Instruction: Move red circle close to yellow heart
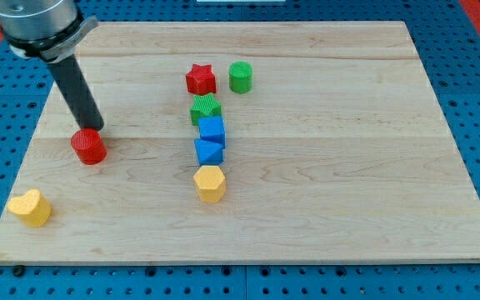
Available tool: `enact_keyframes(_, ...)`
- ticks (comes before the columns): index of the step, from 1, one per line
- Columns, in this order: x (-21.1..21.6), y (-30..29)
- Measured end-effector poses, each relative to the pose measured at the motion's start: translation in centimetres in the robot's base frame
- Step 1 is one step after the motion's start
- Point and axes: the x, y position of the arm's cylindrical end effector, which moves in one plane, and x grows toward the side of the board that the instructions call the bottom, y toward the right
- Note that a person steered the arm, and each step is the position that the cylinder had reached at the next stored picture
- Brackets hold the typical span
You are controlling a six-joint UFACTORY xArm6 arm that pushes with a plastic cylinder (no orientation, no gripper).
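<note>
The red circle (88, 147) lies on the wooden board at the view's left. The yellow heart (30, 207) lies near the board's bottom left corner, below and left of the red circle, well apart from it. My tip (95, 127) rests just above the red circle's upper right edge, touching or nearly touching it. The dark rod slants up to the view's top left.
A column of blocks stands in the middle: a red star (200, 80), a green circle (241, 77), a green star (206, 108), a blue cube (212, 130), a blue triangle (208, 152) and a yellow hexagon (210, 183). The board's left edge (17, 171) is near the heart.
</note>
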Motion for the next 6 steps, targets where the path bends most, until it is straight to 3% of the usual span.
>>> enact_keyframes(3, 0.0, 3.3)
enact_keyframes(6, 4.1, -4.5)
